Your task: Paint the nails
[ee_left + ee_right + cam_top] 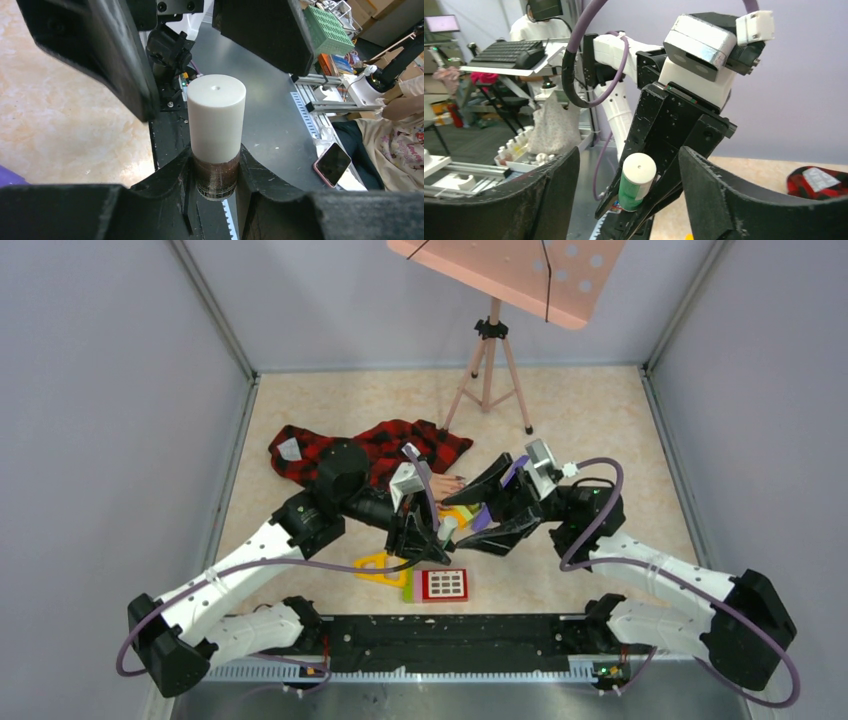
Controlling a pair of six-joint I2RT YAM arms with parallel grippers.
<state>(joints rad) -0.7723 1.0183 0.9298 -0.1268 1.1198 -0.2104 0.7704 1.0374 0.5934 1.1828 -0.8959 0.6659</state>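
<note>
Left wrist view shows the left pincer (pixel 215 172) clenched on a small brown glass bottle (pixel 215 177) whose pale cylindrical cap (pixel 216 120) is still on, the right pincer (pixel 629 160) spread open either side of it, and the flesh-coloured mannequin hand's tiny dark nails (pixel 458 480) out of sight, so painting seems not yet begun.

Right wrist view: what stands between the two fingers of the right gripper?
The cap of a small bottle, apart from both fingers of the right gripper. The left gripper holds that bottle by its body. The left wrist view shows it too.
</note>
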